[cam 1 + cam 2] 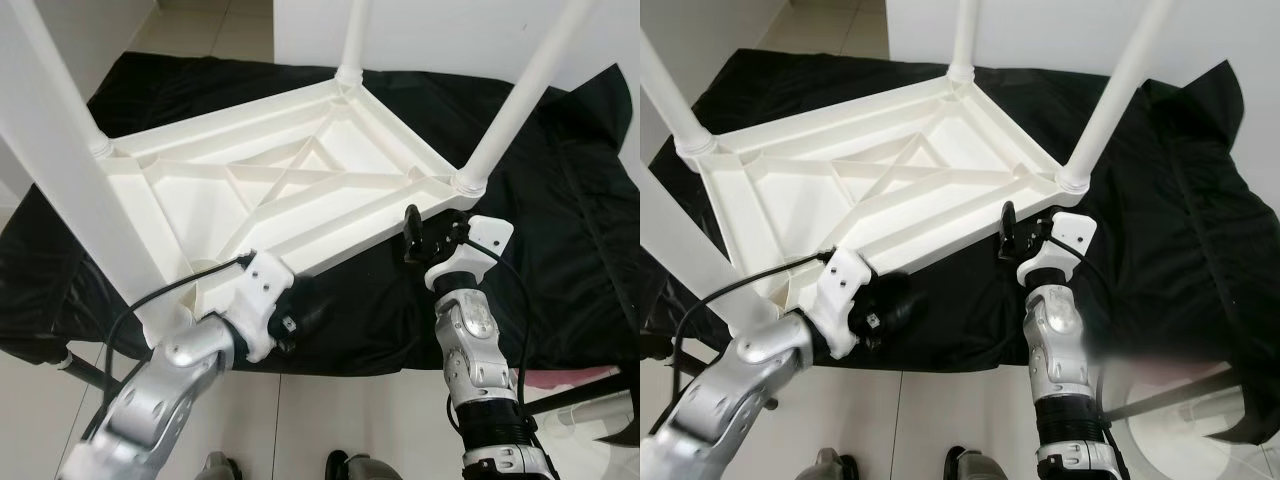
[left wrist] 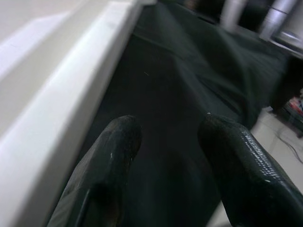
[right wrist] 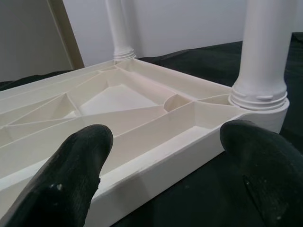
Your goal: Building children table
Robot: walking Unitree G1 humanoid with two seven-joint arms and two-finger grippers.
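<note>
The white table [image 1: 300, 190] lies upside down on a black cloth [image 1: 560, 250], four legs fitted. Its near rim sits just ahead of the right gripper [image 3: 165, 156] and beside the left gripper [image 2: 165, 142]; both are spread open, empty. If the rim is gripped off-centre, slipping or tipping is judged likely.

White plastic children's table [image 1: 300, 185] lies upside down on black cloth [image 1: 560, 230], legs up
</note>
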